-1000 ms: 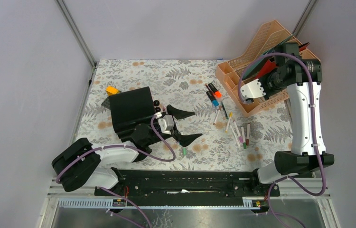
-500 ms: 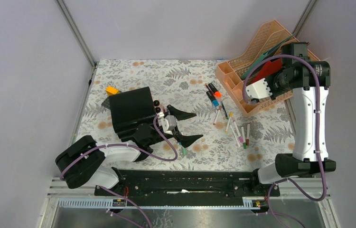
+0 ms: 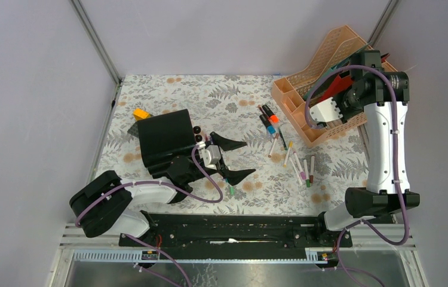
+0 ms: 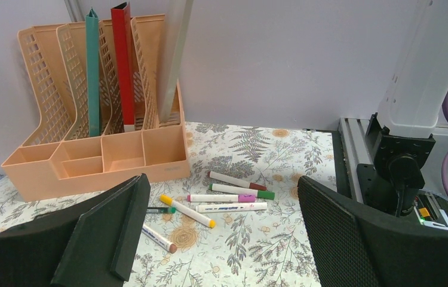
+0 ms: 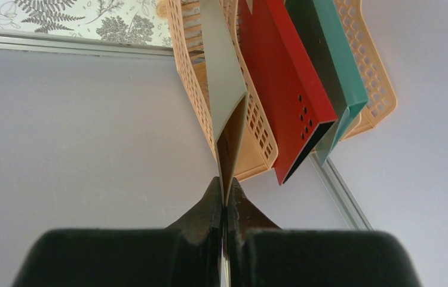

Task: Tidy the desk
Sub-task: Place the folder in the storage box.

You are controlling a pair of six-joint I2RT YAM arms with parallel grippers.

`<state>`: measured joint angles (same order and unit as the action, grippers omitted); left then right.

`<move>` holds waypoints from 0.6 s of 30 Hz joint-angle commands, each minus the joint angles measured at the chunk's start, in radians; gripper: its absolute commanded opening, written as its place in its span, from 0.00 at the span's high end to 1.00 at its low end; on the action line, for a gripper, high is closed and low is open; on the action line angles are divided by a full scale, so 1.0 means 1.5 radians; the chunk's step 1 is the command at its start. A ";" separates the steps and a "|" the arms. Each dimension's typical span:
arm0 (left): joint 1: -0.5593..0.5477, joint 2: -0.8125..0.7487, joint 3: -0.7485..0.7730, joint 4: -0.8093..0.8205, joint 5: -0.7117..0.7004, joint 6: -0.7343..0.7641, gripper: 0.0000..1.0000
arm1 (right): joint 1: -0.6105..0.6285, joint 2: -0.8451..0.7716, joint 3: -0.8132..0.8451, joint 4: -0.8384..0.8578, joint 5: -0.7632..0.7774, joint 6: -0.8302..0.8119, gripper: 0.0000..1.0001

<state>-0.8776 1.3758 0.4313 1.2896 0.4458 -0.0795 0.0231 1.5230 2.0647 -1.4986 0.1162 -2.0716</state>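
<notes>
The desk (image 3: 233,101) wears a pale fern-print cloth. A peach organizer (image 3: 296,98) stands at its back right, with a green folder (image 5: 335,66) and a red folder (image 5: 287,89) upright in its slots. My right gripper (image 5: 226,197) is shut on the top edge of a grey folder (image 5: 224,78), which reaches down into a slot beside the red one. Well above the desk's left half, my left gripper (image 3: 246,158) is open with nothing between its fingers. Several markers (image 3: 296,161) lie loose ahead of it.
A black folder-like object (image 3: 165,140) lies under the left wrist, with a small yellow-orange piece (image 3: 141,113) behind it. More markers (image 3: 268,119) lie near the organizer, and one green-tipped marker (image 3: 232,190) lies by the left fingers. A black slotted rail (image 3: 227,230) runs along the near edge.
The right wrist swung slightly right, then back left above the organizer, still gripping the grey folder. The left arm shifted a little at its elbow, and its gripper stayed open.
</notes>
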 commanded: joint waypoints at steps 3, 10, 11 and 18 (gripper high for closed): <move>0.000 -0.021 -0.006 0.035 0.016 -0.003 0.01 | -0.004 0.016 -0.029 0.010 0.007 -0.040 1.00; 0.000 -0.021 -0.006 0.034 0.014 -0.003 0.01 | -0.004 0.049 -0.045 0.011 -0.022 -0.040 1.00; 0.000 -0.021 -0.007 0.033 0.014 -0.003 0.01 | -0.004 0.055 -0.046 0.010 -0.024 -0.041 1.00; -0.001 -0.023 -0.008 0.028 0.013 0.002 0.01 | -0.005 0.093 -0.022 0.025 -0.028 -0.007 0.68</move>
<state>-0.8776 1.3754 0.4305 1.2884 0.4454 -0.0792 0.0174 1.6367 1.9961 -1.4540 0.1036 -2.0754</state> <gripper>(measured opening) 0.987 0.160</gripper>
